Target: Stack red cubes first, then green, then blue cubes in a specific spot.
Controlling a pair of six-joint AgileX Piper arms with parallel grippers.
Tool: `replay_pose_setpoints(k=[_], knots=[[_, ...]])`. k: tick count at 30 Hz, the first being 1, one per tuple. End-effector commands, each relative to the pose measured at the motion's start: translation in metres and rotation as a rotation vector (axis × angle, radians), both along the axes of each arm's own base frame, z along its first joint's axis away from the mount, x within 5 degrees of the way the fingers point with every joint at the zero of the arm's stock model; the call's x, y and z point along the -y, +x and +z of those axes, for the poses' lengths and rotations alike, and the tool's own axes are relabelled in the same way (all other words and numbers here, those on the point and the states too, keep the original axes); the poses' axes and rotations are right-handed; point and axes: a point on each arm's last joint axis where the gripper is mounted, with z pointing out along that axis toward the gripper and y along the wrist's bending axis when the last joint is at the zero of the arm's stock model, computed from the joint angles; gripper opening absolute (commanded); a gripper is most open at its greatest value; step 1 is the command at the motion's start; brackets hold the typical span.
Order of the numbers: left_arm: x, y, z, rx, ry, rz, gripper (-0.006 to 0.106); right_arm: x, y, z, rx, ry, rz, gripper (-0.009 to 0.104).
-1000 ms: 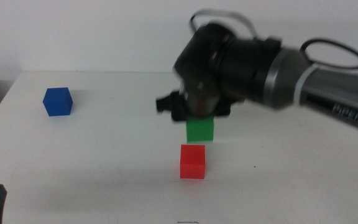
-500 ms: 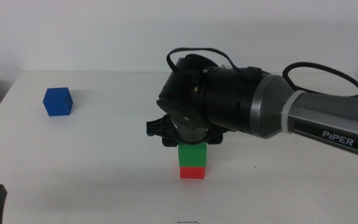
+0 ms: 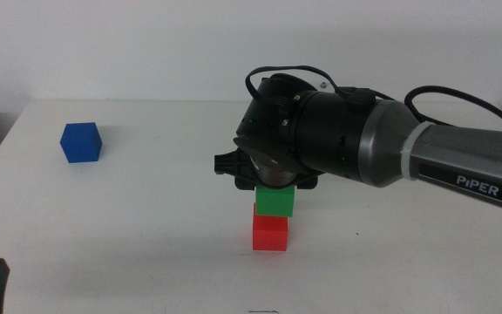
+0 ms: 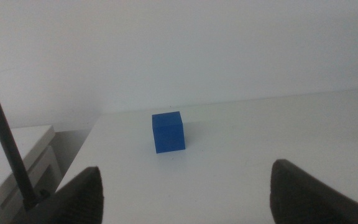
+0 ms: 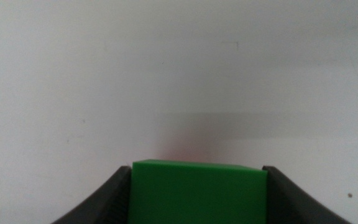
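Green matte cube [image 3: 274, 202] is held above and slightly behind the small red cube [image 3: 270, 232], right gripper [image 3: 273, 185] clamping it for alignment; left gripper [image 4: 185, 186] waits, jaws apart and empty.

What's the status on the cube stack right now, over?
Right gripper shut on green cube, held above red cube. Left gripper open, waiting. Blue cube untouched. Nothing obstructing.

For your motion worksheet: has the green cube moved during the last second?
Yes. The green cube, held between the right tool's jaws, has come forward toward the red cube and is still held up, a little behind it.
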Motion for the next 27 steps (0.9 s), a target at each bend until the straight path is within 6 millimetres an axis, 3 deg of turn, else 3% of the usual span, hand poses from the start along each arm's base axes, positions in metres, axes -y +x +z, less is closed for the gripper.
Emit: replay_pose_setpoints(k=[1,27], knots=[[0.000,-0.002,0.010,0.106,-0.016,0.004,0.090,0.009,0.002,0.036,0.104,0.043,0.011,-0.001],[0.000,-0.002,0.010,0.106,-0.016,0.004,0.090,0.002,0.002,0.014,0.038,0.023,0.049,-0.001]])
